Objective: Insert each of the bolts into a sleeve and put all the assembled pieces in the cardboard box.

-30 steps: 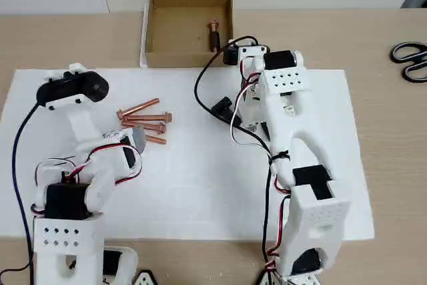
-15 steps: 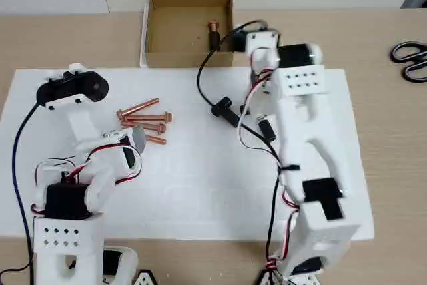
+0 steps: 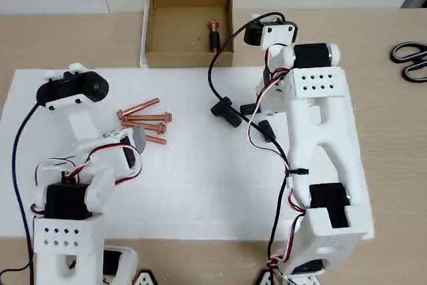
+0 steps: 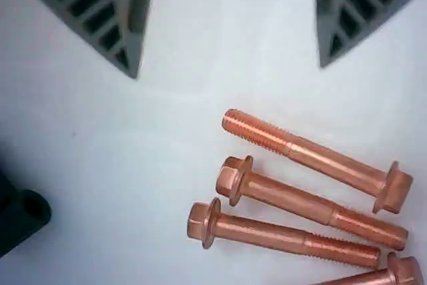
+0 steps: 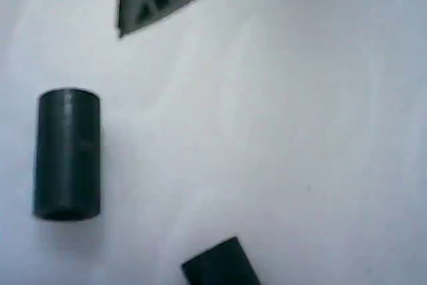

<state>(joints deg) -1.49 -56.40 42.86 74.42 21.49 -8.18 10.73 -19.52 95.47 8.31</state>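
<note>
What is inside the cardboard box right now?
One copper bolt seated in a dark sleeve lies by the right-hand wall of the cardboard box; the rest of its floor is bare. A black cable crosses that corner, hiding a sliver.

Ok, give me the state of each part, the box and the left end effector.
Brown cardboard box, open-topped, one assembled piece inside.
Copper bolt in black sleeve, assembled, lying in the box.
Four loose copper-coloured flanged bolts, unsleeved, lying together on the white sheet.
Black cylindrical sleeve, lying on its side, no bolt sticking out.
Left end effector, open, above the bolts, holding nothing.
</note>
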